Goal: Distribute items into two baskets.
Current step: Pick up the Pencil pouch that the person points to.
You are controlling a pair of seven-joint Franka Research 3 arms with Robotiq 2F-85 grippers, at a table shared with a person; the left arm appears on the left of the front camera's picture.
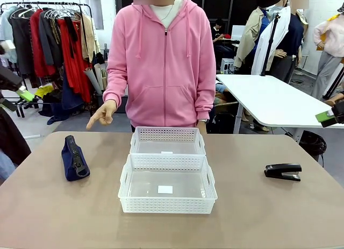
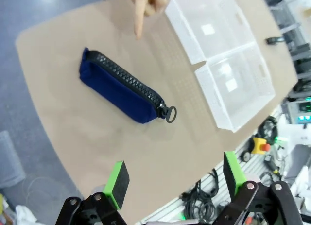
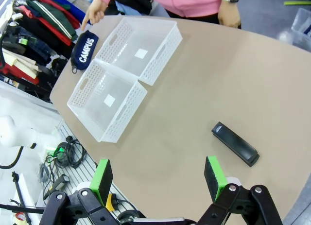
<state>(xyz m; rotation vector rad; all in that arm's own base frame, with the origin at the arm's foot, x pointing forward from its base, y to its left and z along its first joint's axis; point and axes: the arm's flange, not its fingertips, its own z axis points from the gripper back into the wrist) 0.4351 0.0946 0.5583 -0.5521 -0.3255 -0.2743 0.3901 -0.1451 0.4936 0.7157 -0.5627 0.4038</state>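
A navy blue zip pouch (image 1: pixel 74 158) (image 2: pixel 123 86) (image 3: pixel 84 51) lies on the table's left part. The black stapler (image 1: pixel 282 171) (image 3: pixel 234 144) lies on the right part. Two white perforated baskets stand in the middle, touching: one (image 1: pixel 167 206) (image 2: pixel 233 105) (image 3: pixel 85 113) nearer me, the other behind it. Both are empty apart from a label. My left gripper (image 2: pixel 177 180) hangs open high above the table, near the pouch. My right gripper (image 3: pixel 159 177) hangs open above the table near the stapler. The person's hand (image 1: pixel 102 115) (image 2: pixel 145 2) points towards the pouch.
A person in a pink hoodie (image 1: pixel 164 66) stands at the table's far edge. A clothes rack (image 1: pixel 48 44) stands behind on the left, a white table (image 1: pixel 274 101) behind on the right. Cables (image 3: pixel 63 154) lie on a slatted metal base past the table's near edge.
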